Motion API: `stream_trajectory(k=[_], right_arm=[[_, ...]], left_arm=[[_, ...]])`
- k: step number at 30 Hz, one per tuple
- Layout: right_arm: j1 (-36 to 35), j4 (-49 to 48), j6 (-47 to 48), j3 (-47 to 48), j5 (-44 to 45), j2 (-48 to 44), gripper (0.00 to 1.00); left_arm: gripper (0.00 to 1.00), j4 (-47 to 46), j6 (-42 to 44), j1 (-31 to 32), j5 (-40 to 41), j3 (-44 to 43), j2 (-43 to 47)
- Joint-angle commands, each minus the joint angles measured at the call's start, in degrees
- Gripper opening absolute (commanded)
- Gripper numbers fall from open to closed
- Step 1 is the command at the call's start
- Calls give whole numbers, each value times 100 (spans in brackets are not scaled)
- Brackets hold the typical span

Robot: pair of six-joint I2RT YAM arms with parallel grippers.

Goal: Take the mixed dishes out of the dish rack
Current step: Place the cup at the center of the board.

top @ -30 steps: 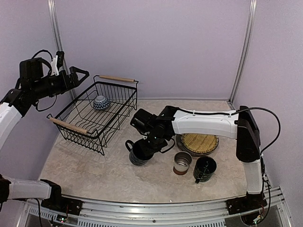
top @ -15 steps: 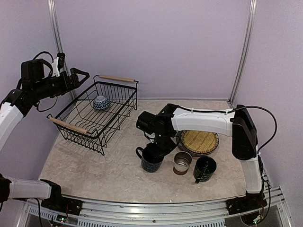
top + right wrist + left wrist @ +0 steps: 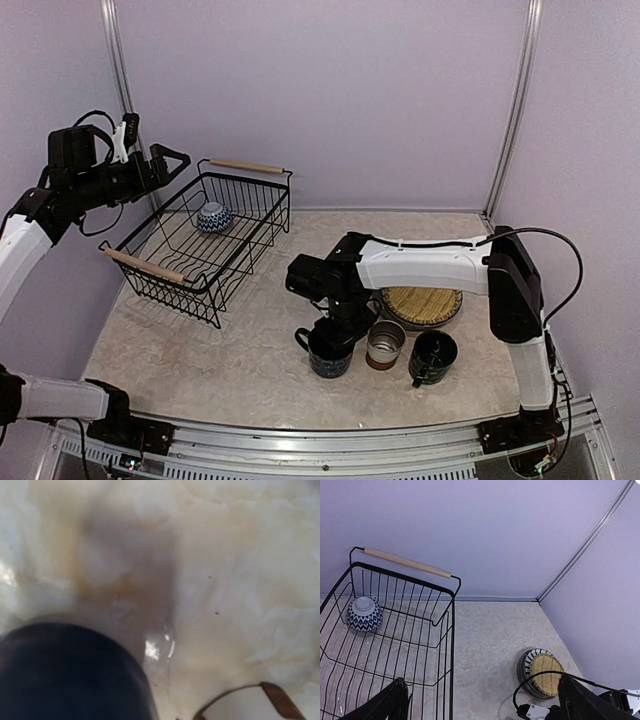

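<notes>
Placing dark blue mug (image 3: 328, 352) on tabletop (image 3: 200, 360), just beside grey brown-based cup (image 3: 385, 343). Right jaws are clenched on its rim. Best to lower until the base sits flat, then release and lift straight up (handle points left, away from the cup). Behind: stacked plates (image 3: 422, 303), straw one on top. Farther: dish rack (image 3: 252, 252) holds one upturned blue-and-white patterned bowl (image 3: 213, 216); left jaws spread wide, hovering over its far-left side.

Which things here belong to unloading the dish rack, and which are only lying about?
Job: dish rack, patterned bowl, dark blue mug, grey cup, dark green mug, plate stack.
Not the job: front rail, corner post.
</notes>
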State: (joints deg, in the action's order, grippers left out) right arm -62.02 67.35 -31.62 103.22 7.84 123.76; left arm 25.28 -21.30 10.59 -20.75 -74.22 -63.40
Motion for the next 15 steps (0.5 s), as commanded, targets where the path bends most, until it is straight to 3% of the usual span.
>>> stream_trajectory(k=[1, 15], right_arm=[[-52, -26, -134, -54, 129, -52, 5], [-104, -80, -206, -133, 188, -299, 40]], left_arm=[[99, -95, -71, -79, -126, 63, -50], [99, -137, -95, -142, -116, 113, -182]])
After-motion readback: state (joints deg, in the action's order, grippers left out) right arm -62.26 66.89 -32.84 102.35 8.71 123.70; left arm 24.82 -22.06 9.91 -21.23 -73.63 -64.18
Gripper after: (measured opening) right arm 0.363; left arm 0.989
